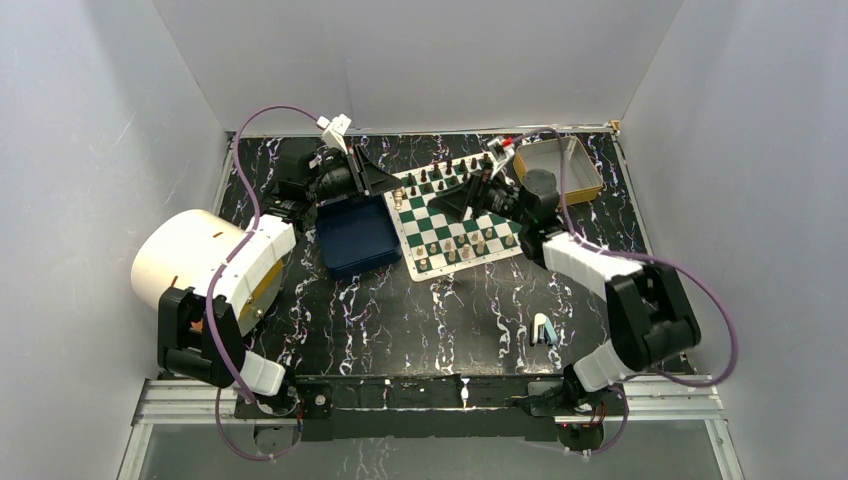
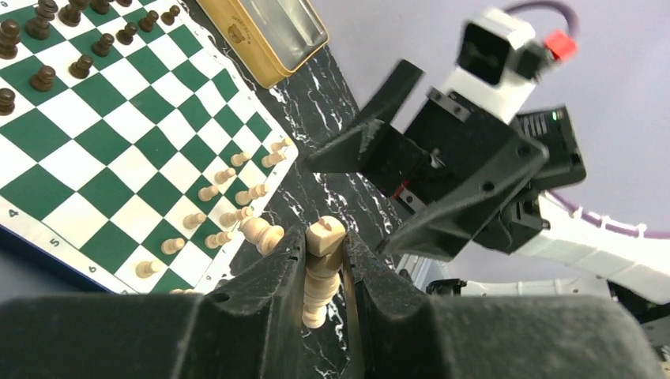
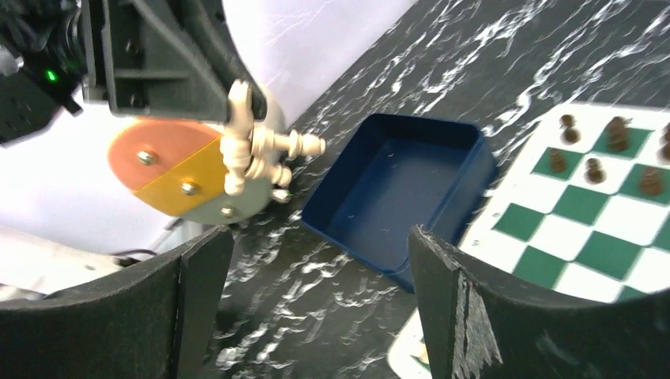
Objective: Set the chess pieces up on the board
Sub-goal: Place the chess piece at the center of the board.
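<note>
Spotter: Grip check first. Left gripper [image 2: 324, 246] narrow, clamped on a cream chess piece [image 2: 322, 272], shaft lying along the fingers, head poking past the tips.

Recorder: Only one?

Spotter: Second cream piece [image 2: 265, 234] jutting sideways, touching the first. Clamped too or only caught against it, cannot tell.

Recorder: Position?

Spotter: Aloft, off the board [image 2: 103, 142], above the black marbled table [image 1: 420, 310].

Recorder: Other side?

Spotter: Right gripper [image 3: 316, 245] spread wide, nothing between the fingers. Pointed toward the held pieces, near but apart.

Recorder: Surroundings?

Spotter: Board flat, green and white checks, white border. Cream chess pieces [image 1: 465, 245] ranked along the near edge, dark pieces [image 1: 440, 177] along the far edge. Blue tray [image 1: 355, 240] just beside the board on the left, open side up. Yellow-rimmed tin [image 1: 560, 170] at the far right corner, close to the mat. Large white cylinder [image 1: 190, 255] at the table's left edge, beside the left arm.
</note>
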Controlling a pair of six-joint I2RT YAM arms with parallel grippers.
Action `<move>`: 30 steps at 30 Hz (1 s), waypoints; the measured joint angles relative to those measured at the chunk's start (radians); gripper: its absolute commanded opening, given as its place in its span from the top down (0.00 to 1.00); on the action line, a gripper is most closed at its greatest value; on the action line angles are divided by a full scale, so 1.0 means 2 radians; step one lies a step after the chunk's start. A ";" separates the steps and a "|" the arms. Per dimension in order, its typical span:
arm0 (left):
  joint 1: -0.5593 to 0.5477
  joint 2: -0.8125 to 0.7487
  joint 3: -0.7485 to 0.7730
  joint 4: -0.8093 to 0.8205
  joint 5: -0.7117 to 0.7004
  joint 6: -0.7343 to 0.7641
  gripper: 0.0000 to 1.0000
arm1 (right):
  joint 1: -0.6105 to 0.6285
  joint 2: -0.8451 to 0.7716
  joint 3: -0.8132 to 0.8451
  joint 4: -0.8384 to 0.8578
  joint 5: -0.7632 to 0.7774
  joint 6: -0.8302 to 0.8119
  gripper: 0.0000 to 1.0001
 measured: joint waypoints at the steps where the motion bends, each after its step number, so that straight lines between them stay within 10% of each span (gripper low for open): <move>1: 0.000 0.000 -0.001 0.005 0.000 -0.008 1.00 | 0.001 -0.018 -0.019 0.006 0.012 -0.034 0.13; 16: 0.000 -0.015 -0.023 0.031 -0.052 -0.154 1.00 | 0.068 -0.037 -0.092 0.194 0.147 -0.375 0.04; 30: 0.000 -0.089 -0.086 0.020 -0.179 -0.314 1.00 | 0.128 -0.029 -0.093 0.225 0.180 -0.346 0.53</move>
